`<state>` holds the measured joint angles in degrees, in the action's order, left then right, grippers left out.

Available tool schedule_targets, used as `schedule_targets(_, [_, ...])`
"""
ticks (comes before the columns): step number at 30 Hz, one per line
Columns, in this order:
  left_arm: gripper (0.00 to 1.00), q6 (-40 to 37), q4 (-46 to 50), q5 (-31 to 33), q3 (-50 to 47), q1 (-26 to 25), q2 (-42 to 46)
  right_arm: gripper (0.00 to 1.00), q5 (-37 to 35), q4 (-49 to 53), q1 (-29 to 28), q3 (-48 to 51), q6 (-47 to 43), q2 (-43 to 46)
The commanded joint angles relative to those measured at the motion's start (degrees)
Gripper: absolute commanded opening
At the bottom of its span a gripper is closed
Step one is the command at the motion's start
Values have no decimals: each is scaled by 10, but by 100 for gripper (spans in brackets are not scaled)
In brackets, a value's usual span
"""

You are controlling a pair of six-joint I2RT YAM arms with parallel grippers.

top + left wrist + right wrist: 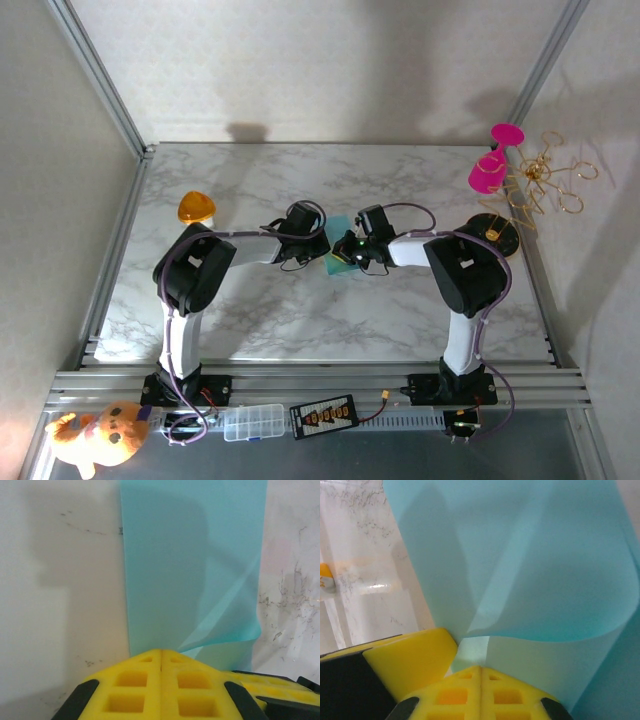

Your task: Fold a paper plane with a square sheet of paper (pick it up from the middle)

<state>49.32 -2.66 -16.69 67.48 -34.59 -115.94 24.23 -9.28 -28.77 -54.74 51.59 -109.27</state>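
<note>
The square sheet of paper [340, 263] is teal-blue and lies mid-table between the two wrists. In the left wrist view the sheet [190, 570] stretches away as a flat strip, with one layer curling up toward the tips. My left gripper [161, 651] is shut at the sheet's near end, where the raised layer runs down to its tips. My right gripper [481, 668] is shut too, with the sheet [545, 580] bowing up and over it from the tips. The left gripper's yellow finger [412, 660] sits close beside it. Both grippers [345, 250] meet tip to tip.
An orange dome-shaped object [196, 207] sits at the left of the marble table [300, 310]. A pink glass [492, 165], a gold wire stand [540, 185] and a black disc [495, 232] are at the right rear. Metal rails border the table's left and near edges.
</note>
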Motion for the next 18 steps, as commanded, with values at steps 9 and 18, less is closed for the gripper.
schedule_targets(9, [0,-81,77,16,38,-3,-33,2,11,17,37,2,-128,46])
schedule_targets(18, [0,-102,87,6,47,-1,-38,3,25,40,37,-23,-157,12])
